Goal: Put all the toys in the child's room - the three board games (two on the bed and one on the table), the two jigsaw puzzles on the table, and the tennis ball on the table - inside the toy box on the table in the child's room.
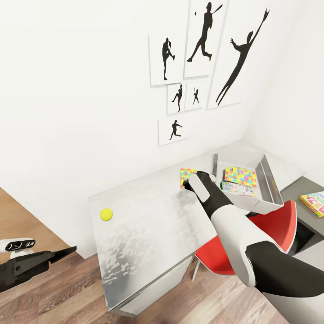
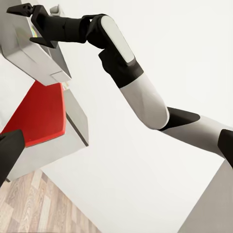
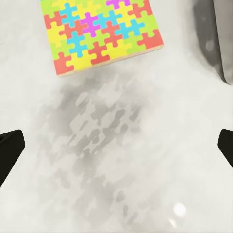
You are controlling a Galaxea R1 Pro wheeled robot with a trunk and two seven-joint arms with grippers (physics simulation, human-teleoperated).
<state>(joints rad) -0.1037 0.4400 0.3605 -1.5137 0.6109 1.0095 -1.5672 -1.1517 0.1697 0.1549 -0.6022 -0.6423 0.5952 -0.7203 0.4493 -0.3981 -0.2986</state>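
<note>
Over the desk (image 1: 148,216) my right fingers (image 3: 116,143) hang spread apart, empty, just short of a puzzle (image 3: 99,31) lying flat beside the box (image 1: 265,180) (a second puzzle (image 1: 240,176) and a game (image 1: 238,189) lie inside). The ball (image 1: 106,214) sits well apart. My left fingers (image 1: 67,251): I cannot tell.

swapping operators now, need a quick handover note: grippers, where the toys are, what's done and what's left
Right gripper: open, empty, over the table just short of the loose puzzle.
Left gripper: low at the side, off the table, holding nothing visible; jaw state unclear.
Toy box: holds one puzzle and one board game.
Left: loose puzzle, ball, and the game on the dark cabinet top.
</note>
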